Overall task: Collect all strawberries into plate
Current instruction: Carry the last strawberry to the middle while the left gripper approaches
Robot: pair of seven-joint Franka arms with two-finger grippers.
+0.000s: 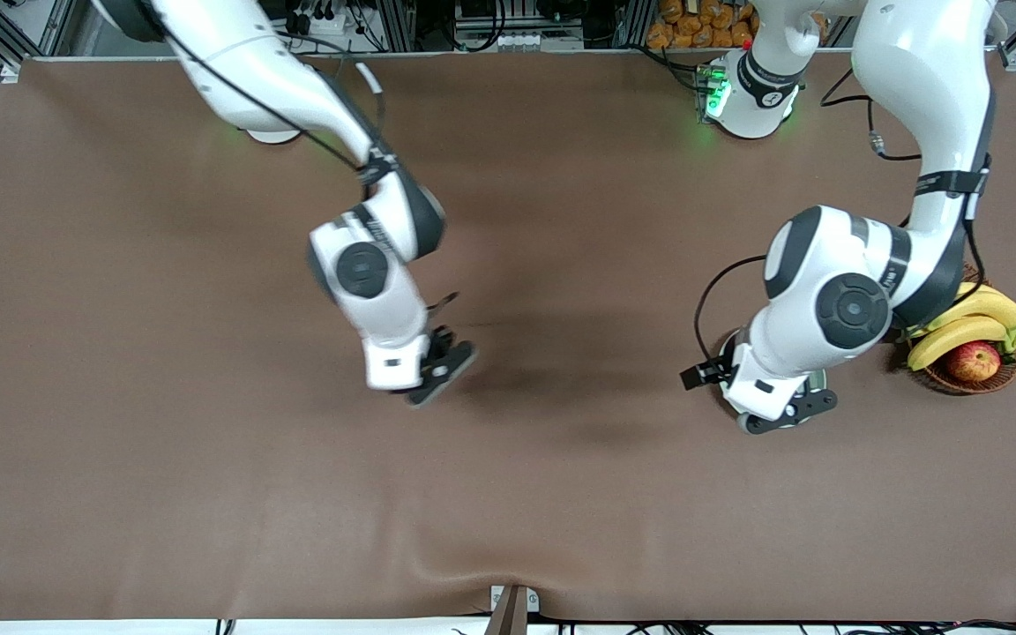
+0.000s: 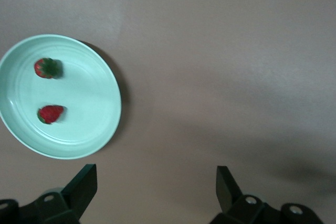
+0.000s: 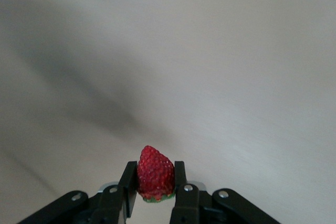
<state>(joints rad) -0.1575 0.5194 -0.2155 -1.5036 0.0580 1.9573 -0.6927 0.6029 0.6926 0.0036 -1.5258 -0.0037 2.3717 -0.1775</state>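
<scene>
Currently carrying: right gripper (image 3: 155, 192) clamped on a strawberry (image 3: 155, 177), pointed end out past the fingertips, up over bare brown bench (image 1: 208, 494) mid-table toward the right arm's end. Left gripper (image 2: 156, 187) spread wide, holding nothing, hovering over the bench just beside the plate (image 2: 102, 124), toward the left arm's end of the table. Two strawberries in plate (image 2: 50, 90) sit on the mint-green dish, well apart from each other and clear of the rim. In the front view the plate mostly hidden under the left arm's wrist; only a sliver of pale green showing. Basket (image 1: 971, 375) with bananas (image 1: 967, 322) and an apple (image 1: 974, 360) beside the left arm, not part of the job.

Judged step: transport of the last berry to the plate. To do well: travel level and high enough to clear the rim, aim for the bare part of the dish away from both berries, lower close before release to stop rolling out. Left arm crowding the plate, so better pulled back first; collision between wrists looks like the main risk. Grip seems thin on a soft berry, so no sudden swings.
</scene>
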